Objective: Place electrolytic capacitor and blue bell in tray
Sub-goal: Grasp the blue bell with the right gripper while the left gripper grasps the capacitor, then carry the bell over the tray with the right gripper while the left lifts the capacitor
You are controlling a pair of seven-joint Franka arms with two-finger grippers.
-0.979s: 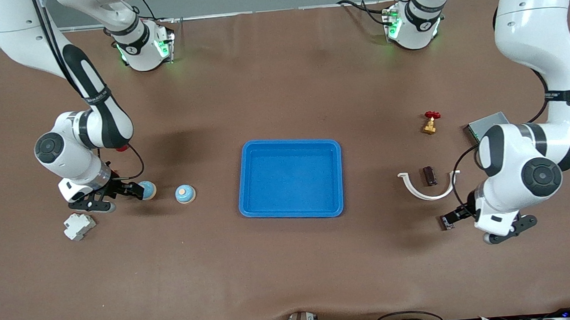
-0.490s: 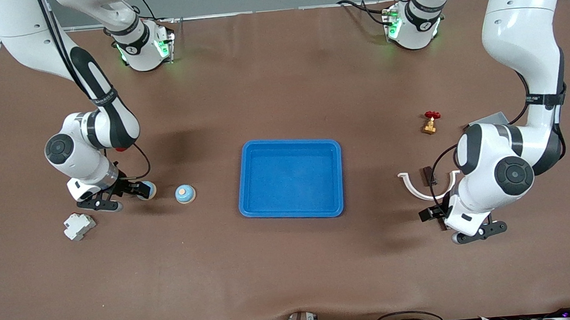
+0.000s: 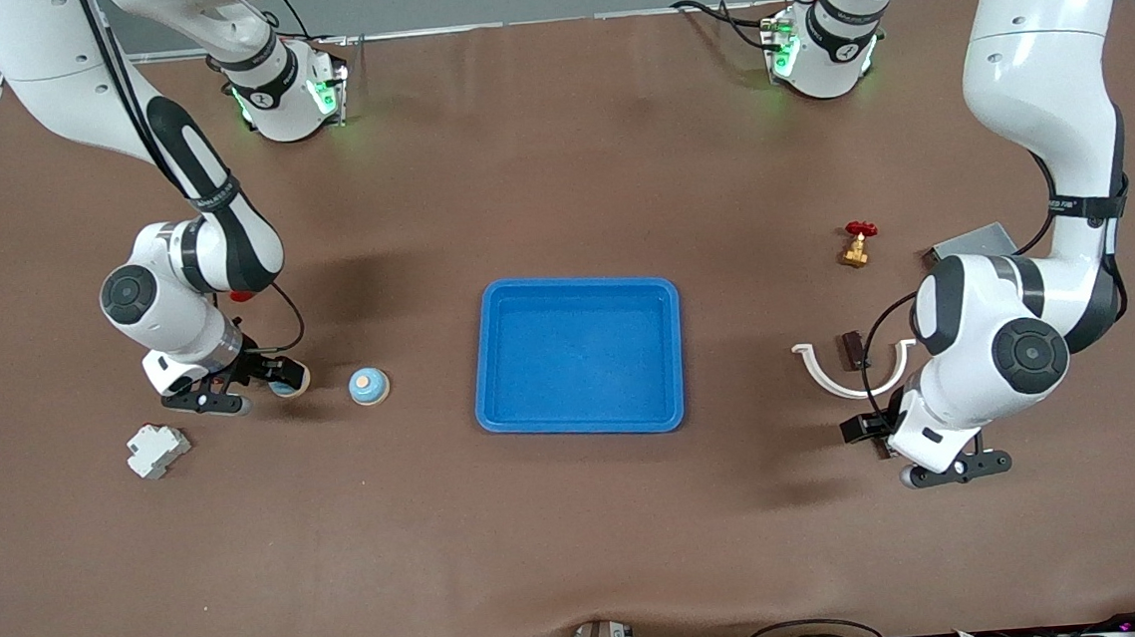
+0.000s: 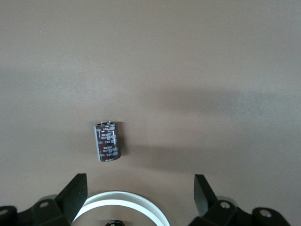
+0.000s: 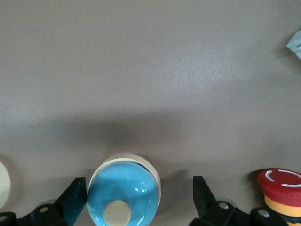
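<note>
The bright-blue tray [image 3: 583, 422] lies mid-table and holds nothing. My right gripper [image 3: 251, 386] is low over a blue bell [image 3: 290, 381]; in the right wrist view the bell [image 5: 124, 190] sits between the open fingers [image 5: 75, 195], right up against the left one. A second blue bell [image 3: 369, 385] stands beside it toward the tray. The dark electrolytic capacitor [image 3: 851, 349] lies on its side inside a white curved clip [image 3: 832, 380]. My left gripper [image 3: 898, 447] hovers open by that clip, nearer to the front camera. The left wrist view shows the capacitor [image 4: 108, 142] ahead of the open gripper [image 4: 139, 190].
A white plastic block [image 3: 157, 450] lies near the right gripper. A red push-button [image 5: 280, 188] stands close to the bell. A brass valve with a red handle [image 3: 857, 243] and a small grey metal plate [image 3: 967, 243] lie near the left arm.
The left arm swung its gripper toward the tray end, up beside the white clip. The right gripper shifted slightly farther from the camera and closed in around the blue bell, fingers still open.
</note>
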